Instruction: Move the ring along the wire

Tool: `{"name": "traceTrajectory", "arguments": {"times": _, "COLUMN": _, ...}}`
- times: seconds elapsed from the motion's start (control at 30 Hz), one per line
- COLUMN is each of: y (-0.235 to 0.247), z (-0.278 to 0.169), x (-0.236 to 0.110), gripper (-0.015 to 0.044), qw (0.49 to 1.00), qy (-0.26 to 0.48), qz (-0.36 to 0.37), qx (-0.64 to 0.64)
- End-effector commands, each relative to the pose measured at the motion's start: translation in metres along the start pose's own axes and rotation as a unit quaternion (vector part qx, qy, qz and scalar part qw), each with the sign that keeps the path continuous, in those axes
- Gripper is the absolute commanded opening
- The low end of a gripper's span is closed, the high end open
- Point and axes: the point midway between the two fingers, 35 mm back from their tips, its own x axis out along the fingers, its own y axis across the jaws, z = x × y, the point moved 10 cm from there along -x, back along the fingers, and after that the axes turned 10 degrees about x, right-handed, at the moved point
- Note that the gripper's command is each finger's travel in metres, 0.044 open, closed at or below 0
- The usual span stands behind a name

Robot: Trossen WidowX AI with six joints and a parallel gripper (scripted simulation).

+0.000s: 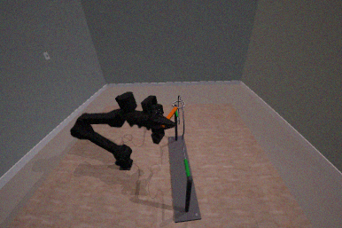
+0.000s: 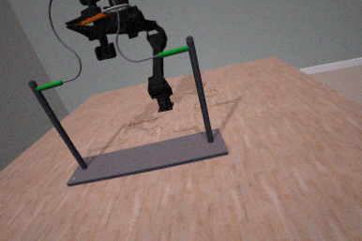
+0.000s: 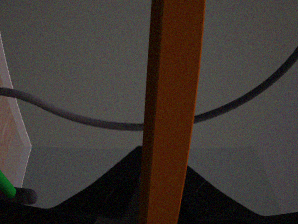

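Observation:
My gripper (image 1: 165, 124) (image 2: 86, 22) is shut on the orange handle (image 1: 172, 114) (image 2: 92, 19) (image 3: 170, 96) and holds it high, near the top of the wire course. The pale ring (image 1: 174, 107) (image 2: 123, 6) sits at the handle's far end, around a descending stretch of the thin grey wire (image 2: 118, 35) (image 3: 73, 117). I cannot tell whether ring and wire touch. In the wrist view the ring is out of frame. One green part (image 1: 176, 114) (image 2: 173, 52) joins the post (image 2: 199, 91) nearer the arm. The other green part (image 1: 187, 167) (image 2: 49, 85) joins the other post (image 1: 188, 194) (image 2: 58, 126).
The two posts stand on a long grey base plate (image 1: 178, 161) (image 2: 150, 153) on the wooden floor. The black arm (image 1: 102, 123) (image 2: 157, 69) reaches in from beside the plate, its base (image 1: 125, 162) (image 2: 161, 102) on the floor. Grey walls close in the room.

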Motion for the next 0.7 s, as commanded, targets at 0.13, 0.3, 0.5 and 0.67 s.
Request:
{"name": "traceTrajectory", "arguments": {"times": 0.13, "y": 0.0012, "z": -0.0022, "x": -0.0016, "gripper": -0.0150, "qw": 0.999, "qy": -0.012, "qz": -0.027, "qx": -0.046}}
{"name": "traceTrajectory", "arguments": {"times": 0.3, "y": 0.0017, "z": -0.0031, "x": -0.0012, "gripper": -0.0150, "qw": 0.996, "qy": -0.018, "qz": -0.043, "qx": -0.075}}
{"name": "traceTrajectory", "arguments": {"times": 0.5, "y": 0.0022, "z": -0.0041, "x": -0.0007, "gripper": -0.0150, "qw": 0.992, "qy": -0.025, "qz": -0.062, "qx": -0.110}}
{"name": "traceTrajectory", "arguments": {"times": 0.67, "y": 0.0026, "z": -0.0050, "x": -0.0002, "gripper": -0.0150, "qw": 0.987, "qy": -0.032, "qz": -0.077, "qx": -0.138}}
